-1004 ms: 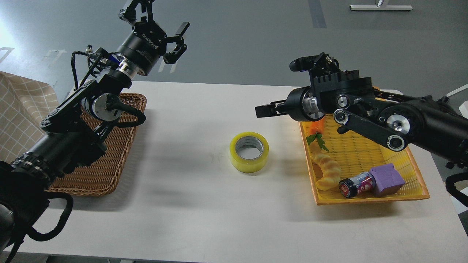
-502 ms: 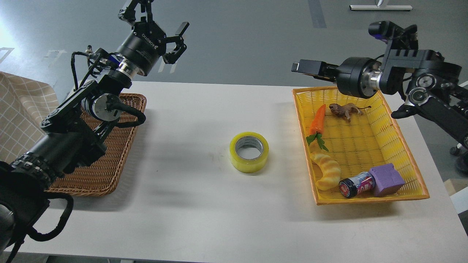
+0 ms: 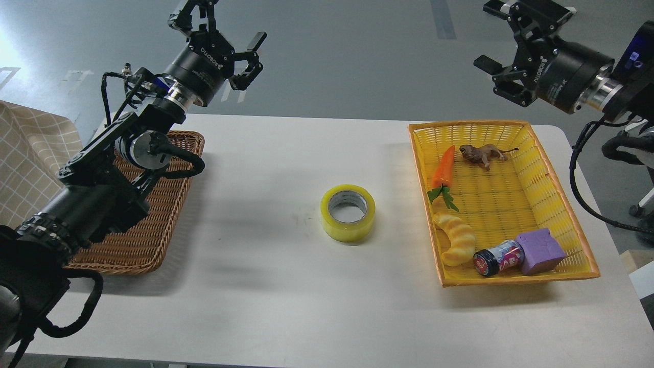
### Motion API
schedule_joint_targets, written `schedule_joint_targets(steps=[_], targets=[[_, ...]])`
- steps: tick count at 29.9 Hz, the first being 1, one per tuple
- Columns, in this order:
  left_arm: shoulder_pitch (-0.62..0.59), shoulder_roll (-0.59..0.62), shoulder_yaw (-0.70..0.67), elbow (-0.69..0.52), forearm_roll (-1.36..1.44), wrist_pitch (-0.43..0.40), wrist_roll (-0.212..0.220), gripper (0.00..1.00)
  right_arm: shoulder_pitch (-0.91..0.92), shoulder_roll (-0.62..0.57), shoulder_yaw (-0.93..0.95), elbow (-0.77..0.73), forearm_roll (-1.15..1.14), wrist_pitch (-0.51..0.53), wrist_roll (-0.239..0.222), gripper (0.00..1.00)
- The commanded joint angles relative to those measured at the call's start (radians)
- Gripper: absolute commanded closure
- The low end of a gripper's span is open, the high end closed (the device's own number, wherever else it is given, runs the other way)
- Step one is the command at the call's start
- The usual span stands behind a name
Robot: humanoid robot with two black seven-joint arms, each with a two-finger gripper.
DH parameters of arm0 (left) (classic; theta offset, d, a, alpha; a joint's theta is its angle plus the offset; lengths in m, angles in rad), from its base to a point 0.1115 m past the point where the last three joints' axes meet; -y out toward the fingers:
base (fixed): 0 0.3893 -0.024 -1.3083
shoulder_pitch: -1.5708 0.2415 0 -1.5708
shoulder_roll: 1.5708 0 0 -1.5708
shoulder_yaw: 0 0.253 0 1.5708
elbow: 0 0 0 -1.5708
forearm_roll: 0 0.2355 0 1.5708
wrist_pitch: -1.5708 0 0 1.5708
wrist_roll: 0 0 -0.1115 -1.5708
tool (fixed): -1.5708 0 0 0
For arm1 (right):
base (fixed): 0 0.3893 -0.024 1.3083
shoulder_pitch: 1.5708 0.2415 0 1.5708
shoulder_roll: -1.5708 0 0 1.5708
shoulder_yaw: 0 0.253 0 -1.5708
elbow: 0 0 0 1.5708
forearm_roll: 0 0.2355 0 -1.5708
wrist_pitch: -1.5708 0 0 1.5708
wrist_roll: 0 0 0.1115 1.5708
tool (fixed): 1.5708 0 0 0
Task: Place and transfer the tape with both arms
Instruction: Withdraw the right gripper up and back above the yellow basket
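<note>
The tape, a thick translucent yellow roll with a pale grey core, lies flat on the white table at its middle, touching nothing. My left gripper is raised high above the table's back left, fingers spread open and empty. My right gripper is raised high at the back right, above the yellow basket, fingers spread open and empty. Both grippers are far from the tape.
A brown wicker tray lies at the left under my left arm. A yellow basket at the right holds a toy carrot, a toy animal, a bread-like toy, a small jar and a purple block.
My right arm has swung up and back to the right, away from over the basket, and its gripper now points roughly level to the left. The left arm and the tape have barely moved.
</note>
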Motion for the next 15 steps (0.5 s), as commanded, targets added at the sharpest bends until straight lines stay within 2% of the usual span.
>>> schedule_joint_targets(steps=[1,6,15], targets=[[0.001,0.001,0.001,0.0,0.0,0.0,-0.004,0.02,-0.029,0.041,0.087,-0.007,0.057,0.0,0.0,0.0],[0.001,0.007,-0.002,0.0,-0.001,0.0,-0.006,0.02,-0.08,0.124,0.213,-0.042,0.178,0.0,-0.014,0.0],[0.0,0.012,-0.002,0.0,-0.001,0.0,0.0,0.02,-0.084,0.199,0.228,-0.114,0.379,0.0,-0.014,0.0]])
